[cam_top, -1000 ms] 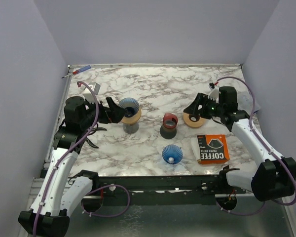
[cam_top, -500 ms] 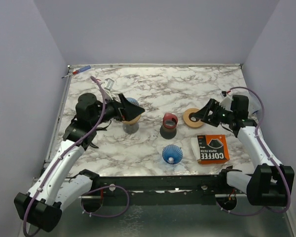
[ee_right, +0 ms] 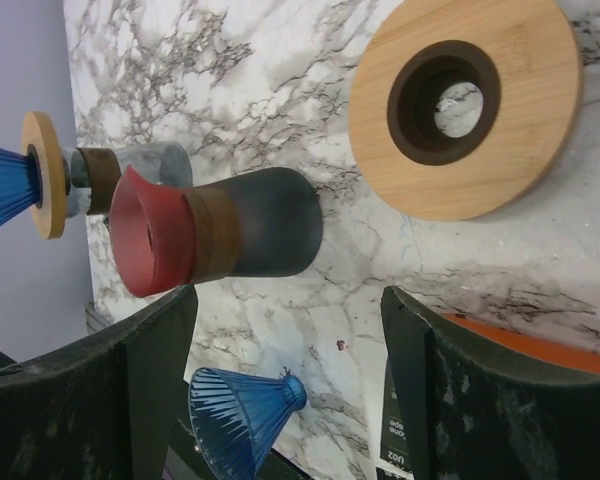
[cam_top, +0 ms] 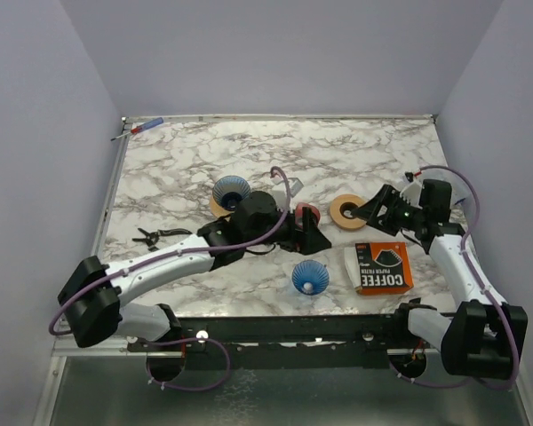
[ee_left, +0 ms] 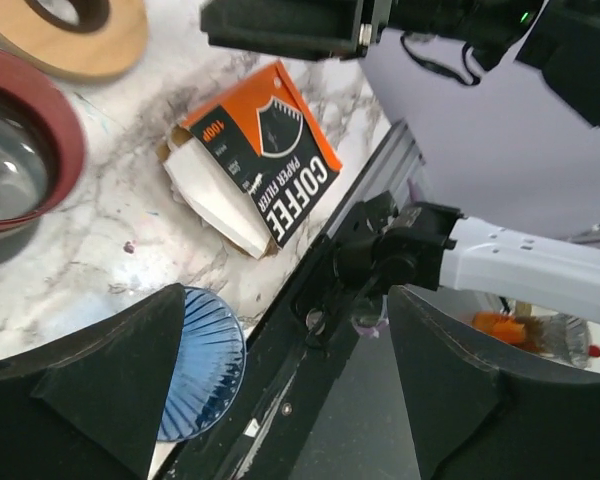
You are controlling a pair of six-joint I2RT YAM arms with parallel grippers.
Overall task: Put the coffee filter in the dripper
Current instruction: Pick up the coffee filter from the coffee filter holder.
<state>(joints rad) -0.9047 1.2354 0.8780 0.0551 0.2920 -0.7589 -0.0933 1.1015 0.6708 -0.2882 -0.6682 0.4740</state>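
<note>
The orange and black coffee filter box lies at the front right, with white filters sticking out of its open end. One blue ribbed dripper sits on a wooden collar at the back left. Another blue dripper lies loose near the front edge. My left gripper reaches across the middle beside the red-rimmed cup. It is open, with nothing between its fingers. My right gripper hovers open just right of the wooden ring.
The red-rimmed cup stands between the two arms. The wooden ring lies flat on the marble. A black clip tool lies at the left, and a red and blue screwdriver in the back left corner. Purple walls enclose three sides.
My left arm has swung from the dripper on its collar at the left to the centre by the red-rimmed cup, its jaws a little narrower. My right gripper drew back off the wooden ring.
</note>
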